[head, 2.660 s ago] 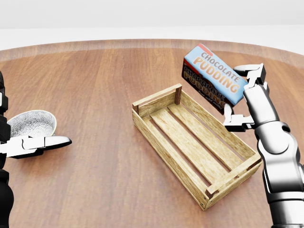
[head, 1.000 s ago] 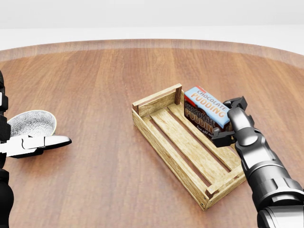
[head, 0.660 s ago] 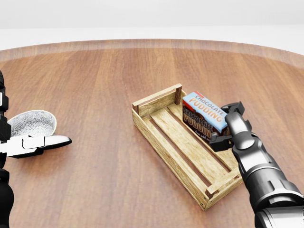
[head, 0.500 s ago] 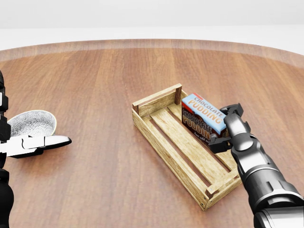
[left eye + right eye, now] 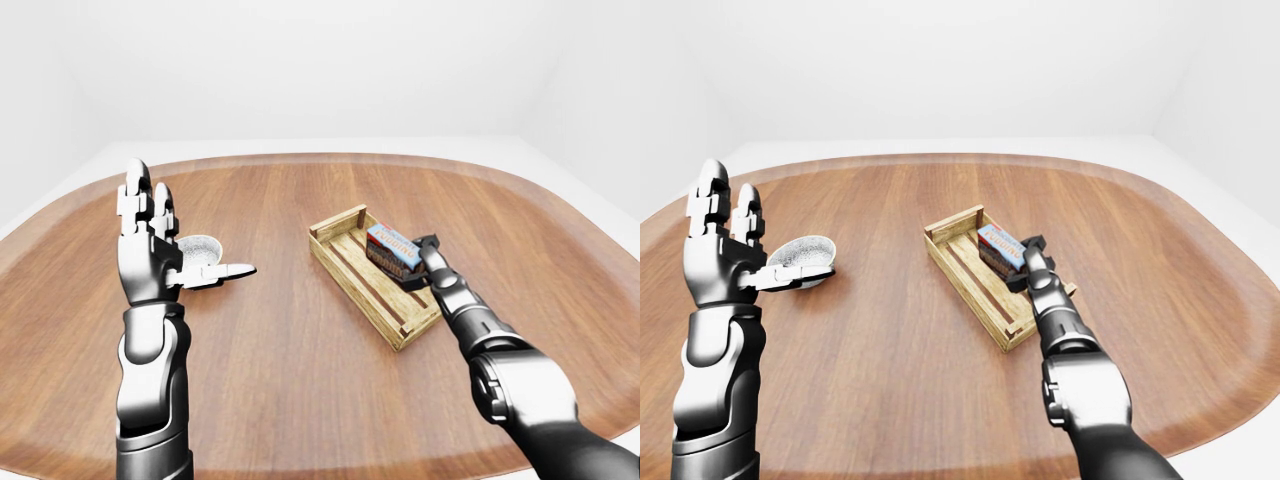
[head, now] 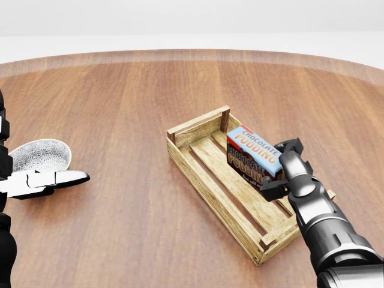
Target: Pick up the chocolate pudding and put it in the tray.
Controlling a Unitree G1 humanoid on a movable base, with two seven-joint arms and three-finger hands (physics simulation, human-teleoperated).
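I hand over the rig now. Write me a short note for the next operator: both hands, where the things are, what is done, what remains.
Right hand: fingers closed round the chocolate pudding, holding it tilted inside the wooden tray, near the tray's right wall in the head view.
Left hand: open, raised, holding nothing, beside the gray bowl.
Done: the pudding is picked up and brought into the tray.
Left: whether the box already rests on the slats cannot be told; lower if needed, open the fingers, withdraw the right hand.
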